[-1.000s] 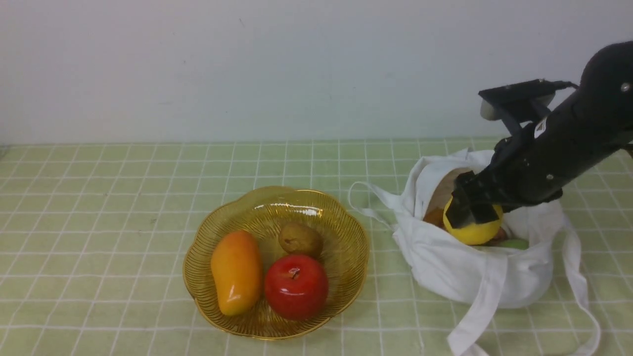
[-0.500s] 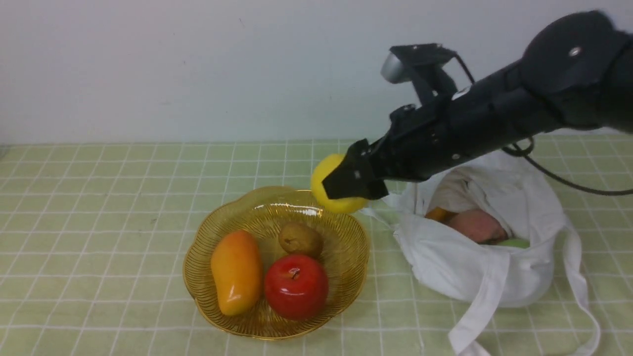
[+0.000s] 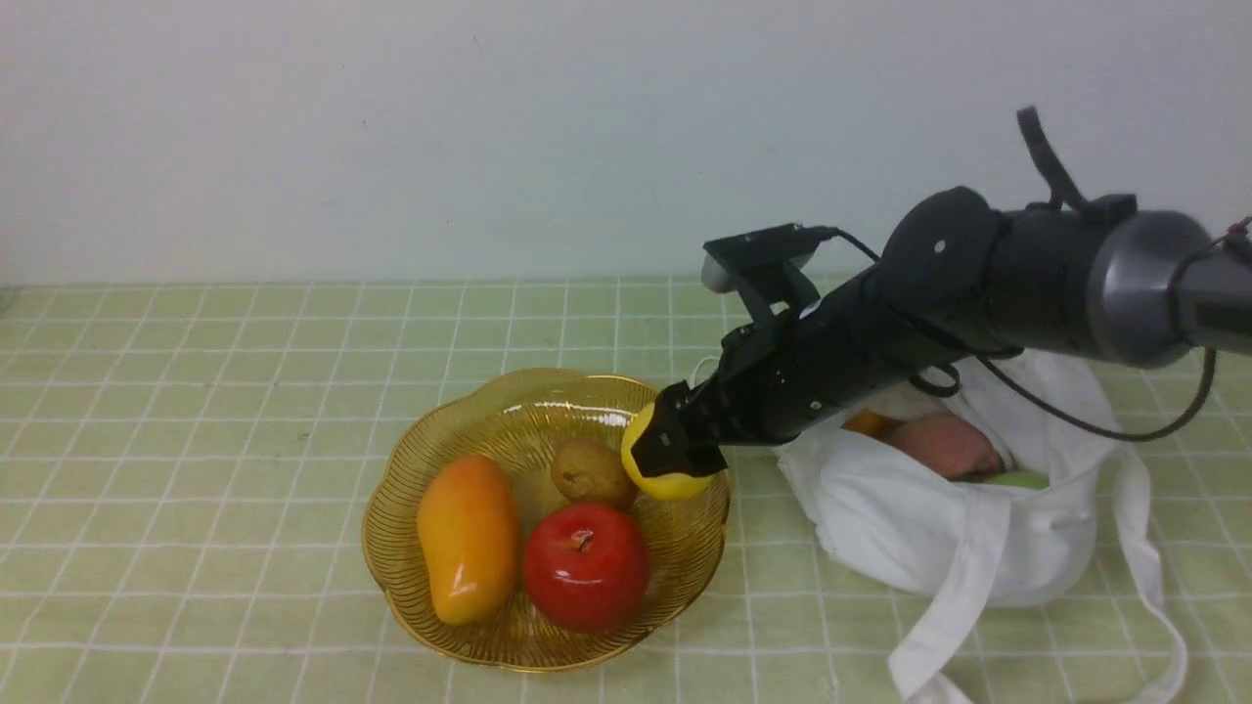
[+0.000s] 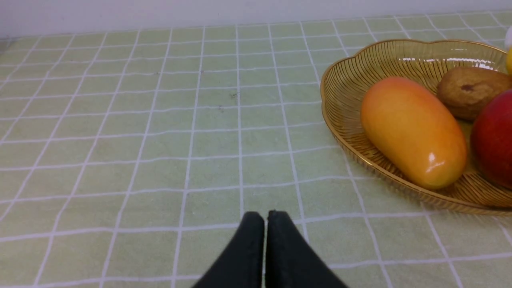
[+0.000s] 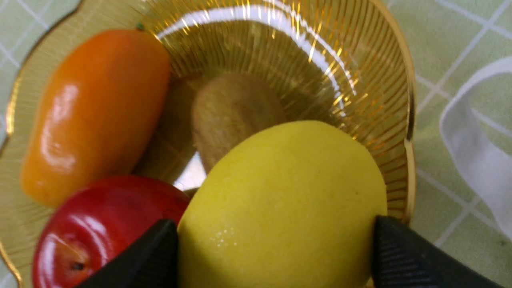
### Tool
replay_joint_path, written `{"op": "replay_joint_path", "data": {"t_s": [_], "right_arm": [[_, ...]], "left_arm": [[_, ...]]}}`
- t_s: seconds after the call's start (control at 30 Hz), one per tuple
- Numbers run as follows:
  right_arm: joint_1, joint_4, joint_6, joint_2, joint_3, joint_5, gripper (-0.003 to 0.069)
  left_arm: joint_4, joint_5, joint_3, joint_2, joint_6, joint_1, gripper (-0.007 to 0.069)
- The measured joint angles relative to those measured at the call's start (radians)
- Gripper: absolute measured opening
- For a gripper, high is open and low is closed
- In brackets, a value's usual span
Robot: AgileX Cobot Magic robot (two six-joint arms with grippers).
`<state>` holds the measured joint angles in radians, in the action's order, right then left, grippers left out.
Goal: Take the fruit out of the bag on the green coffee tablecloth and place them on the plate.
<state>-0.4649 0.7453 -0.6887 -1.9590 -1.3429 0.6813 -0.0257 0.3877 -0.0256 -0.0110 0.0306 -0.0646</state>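
Note:
My right gripper [image 3: 670, 462] is shut on the yellow lemon [image 3: 675, 481] and holds it just inside the right side of the amber ribbed plate [image 3: 445, 626]. In the right wrist view both black fingers [image 5: 404, 256] press the lemon [image 5: 280, 200] over the plate [image 5: 394, 72]. The white bag [image 3: 959, 533] lies open at the right on the green grid tablecloth [image 3: 196, 391], with a pinkish peach [image 3: 944, 445], an orange fruit [image 3: 866, 422] and a pale green fruit [image 3: 1017, 480] inside. My left gripper [image 4: 266, 218] is shut and empty above the cloth, left of the plate [image 4: 340, 132].
The plate holds an orange mango [image 3: 468, 538], a red apple [image 3: 585, 567] and a brown kiwi [image 3: 592, 472]. The bag's long white straps [image 3: 939, 626] trail toward the front edge. A pale wall stands behind the table.
My right gripper lifted the lemon out of the bag, carried it left over the plate's far rim, and lowered it into the plate's right side. The peach in the bag became visible.

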Motion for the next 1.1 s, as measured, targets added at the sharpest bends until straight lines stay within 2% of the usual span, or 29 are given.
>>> {"op": "replay_joint_path", "data": {"t_s": [0.23,0.5,0.73,0.8,0.83,0.93,0.97,1.0,1.07,1.1], "right_arm": [[0.0,-0.043,0.011,-0.011,0.0,-0.008,0.0558],[0.0,-0.045,0.05,-0.011,-0.001,-0.034,0.0672],[0.002,-0.055,0.057,0.0,-0.002,-0.034,0.0657],[0.016,-0.109,0.109,0.06,-0.01,0.008,0.0569],[0.018,-0.115,0.122,0.06,-0.011,0.011,0.0559],[0.054,-0.229,0.228,0.171,-0.019,0.052,0.0332],[0.073,-0.278,0.269,0.22,-0.02,0.073,0.0223],[0.086,-0.309,0.296,0.254,-0.02,0.089,0.015],[0.126,-0.386,0.377,0.367,-0.02,0.135,0.0032],[0.126,-0.391,0.383,0.378,-0.02,0.139,0.0027]], "left_arm": [[0.0,0.0,0.0,0.0,0.0,0.0,-0.0008],[0.0,0.0,0.0,0.0,0.0,0.0,-0.0008],[0.0,0.0,0.0,0.0,0.0,0.0,-0.0008],[0.0,0.0,0.0,0.0,0.0,0.0,-0.0008],[0.0,0.0,0.0,0.0,0.0,0.0,-0.0008],[0.0,0.0,0.0,0.0,0.0,0.0,-0.0008],[0.0,0.0,0.0,0.0,0.0,0.0,-0.0008],[0.0,0.0,0.0,0.0,0.0,0.0,-0.0008],[0.0,0.0,0.0,0.0,0.0,0.0,-0.0008],[0.0,0.0,0.0,0.0,0.0,0.0,-0.0008]]}}
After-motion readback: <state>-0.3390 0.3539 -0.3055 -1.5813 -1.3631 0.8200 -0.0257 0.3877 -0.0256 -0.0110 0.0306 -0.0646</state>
